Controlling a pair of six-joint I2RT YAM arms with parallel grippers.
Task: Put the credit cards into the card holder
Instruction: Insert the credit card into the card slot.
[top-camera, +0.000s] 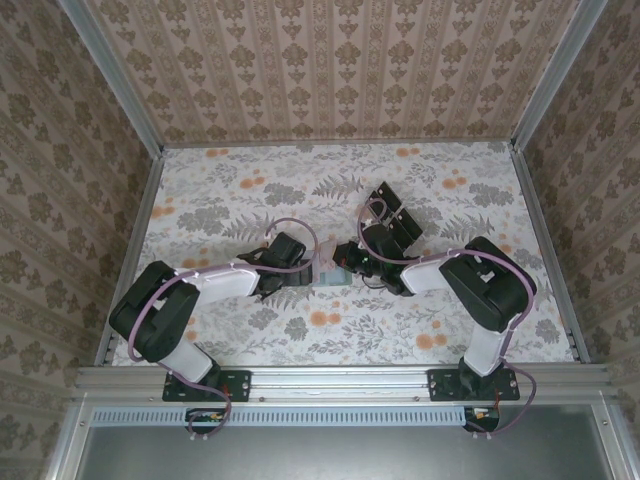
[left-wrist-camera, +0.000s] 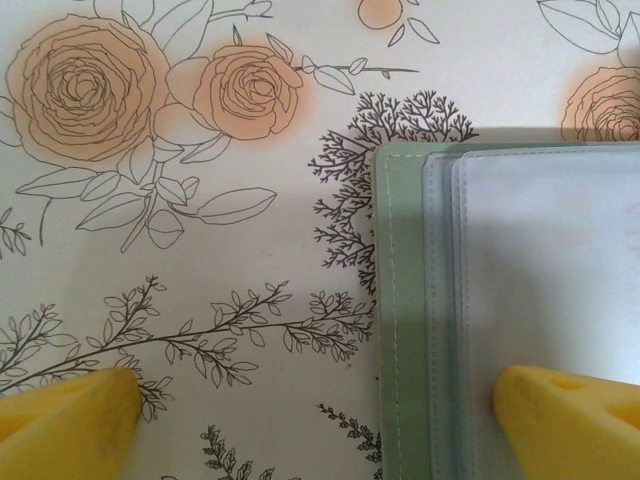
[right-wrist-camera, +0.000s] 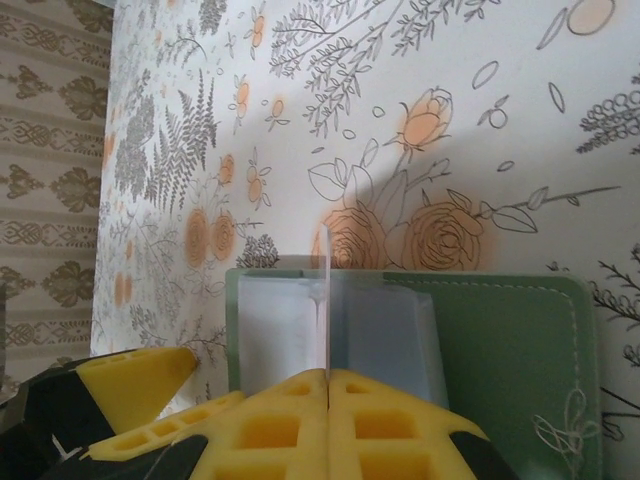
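Both arms are shown folded inward from the near edge, elbows out. The left arm (top-camera: 190, 290) and right arm (top-camera: 482, 285) are brought nose to nose at the middle of the table (top-camera: 330, 180). The left gripper (left-wrist-camera: 315, 425) is held low with its yellow fingers (left-wrist-camera: 70, 420) spread wide, one over bare surface and the other over the open card holder (left-wrist-camera: 400, 300), which lies flat between the two wrists. The right gripper (right-wrist-camera: 328, 400) is pressed fully closed. A single credit card (right-wrist-camera: 322, 290) is pinched between its tips and stood on edge above the holder's clear inner pockets (right-wrist-camera: 285, 335); whether the card touches them cannot be told. A small stitched mark (right-wrist-camera: 560, 420) is seen on the holder's green cover. The table is covered in a floral print of orange roses and grey ferns. A set of black blocks (top-camera: 398, 215) lies just beyond the right wrist. The cell is enclosed by damask-patterned walls (top-camera: 340, 70) and aluminium framing (top-camera: 340, 380).
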